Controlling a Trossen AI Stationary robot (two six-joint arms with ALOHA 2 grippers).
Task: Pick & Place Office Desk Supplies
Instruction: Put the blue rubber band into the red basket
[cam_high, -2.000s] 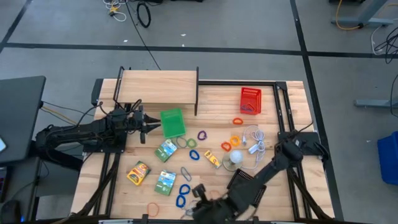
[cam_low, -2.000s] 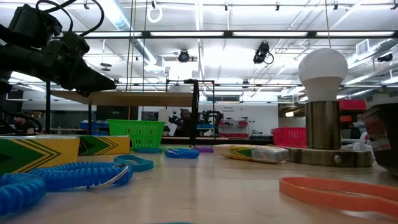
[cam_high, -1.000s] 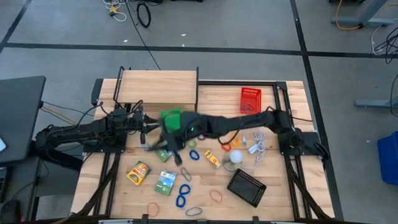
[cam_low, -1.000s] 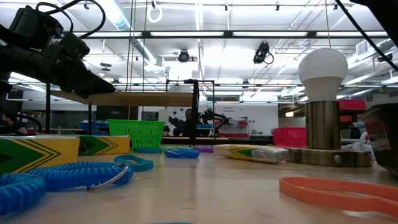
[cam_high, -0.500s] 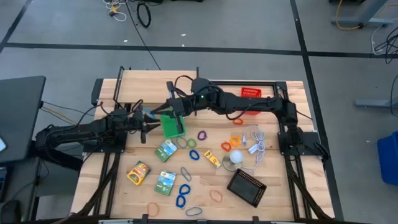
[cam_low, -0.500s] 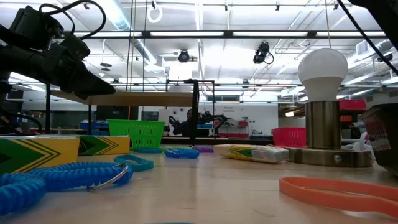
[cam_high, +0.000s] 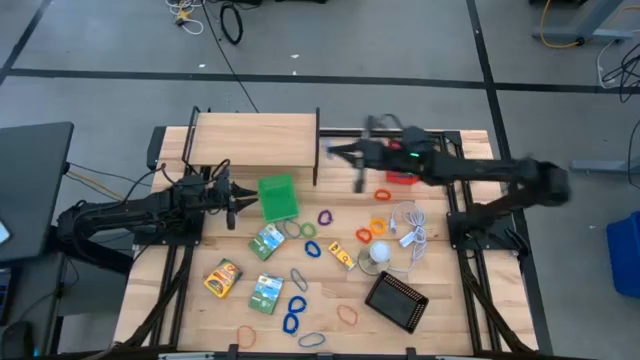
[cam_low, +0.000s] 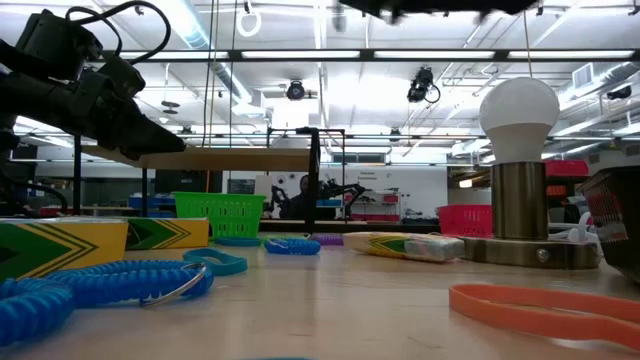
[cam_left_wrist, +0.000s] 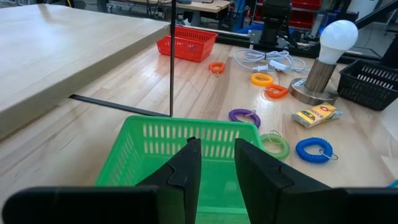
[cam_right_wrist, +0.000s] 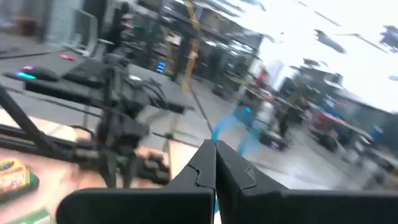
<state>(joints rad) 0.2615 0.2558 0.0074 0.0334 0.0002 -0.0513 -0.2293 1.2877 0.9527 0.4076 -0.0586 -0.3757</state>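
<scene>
Left pincer (cam_left_wrist: 214, 163), narrowly parted and empty, hovers at the green basket (cam_high: 277, 197); right pincer (cam_high: 333, 151), closed, swings beyond it; loops (cam_high: 324, 216) and packets (cam_high: 266, 241) lie just beside the basket, so descend squarely.

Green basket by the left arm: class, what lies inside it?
The green basket looks empty: only its bare green floor and slatted walls show. The left gripper's dark fingers cover the near part of its floor, so anything there is hidden.

Left gripper (cam_high: 240, 201) low, fingers slightly apart, empty. Right gripper (cam_high: 333, 151) raised, fingers together, arm stretched leftward.
</scene>
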